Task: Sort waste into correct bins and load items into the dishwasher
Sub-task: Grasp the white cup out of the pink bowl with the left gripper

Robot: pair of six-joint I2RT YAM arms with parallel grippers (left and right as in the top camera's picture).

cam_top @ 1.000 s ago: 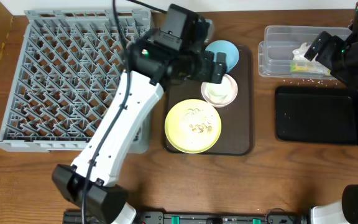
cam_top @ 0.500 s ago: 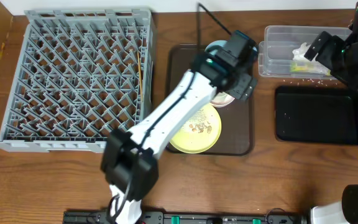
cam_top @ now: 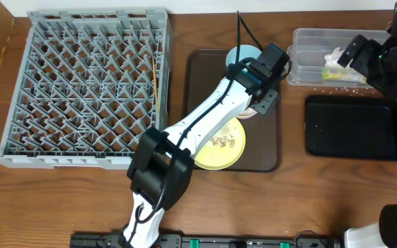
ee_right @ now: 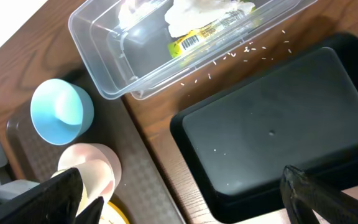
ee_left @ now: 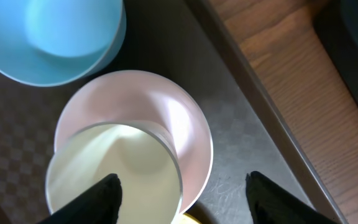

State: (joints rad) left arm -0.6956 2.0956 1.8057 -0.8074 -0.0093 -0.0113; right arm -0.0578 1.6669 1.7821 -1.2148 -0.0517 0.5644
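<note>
Bowls: blue bowl, white bowl, two; cup, seemingly one; left gripper, right gripper spread.

Just under the left gripper, the cup and white bowl look smooth and glossy. The blue bowl ahead of it is smooth but more matt, and all three sit on a brown tray with a fine checkered, matt texture. Below the right gripper are a black tray of matt plastic and a tub of clear glossy plastic holding a crumpled paper napkin and a shiny printed wrapper, on a table of grained wood.
</note>
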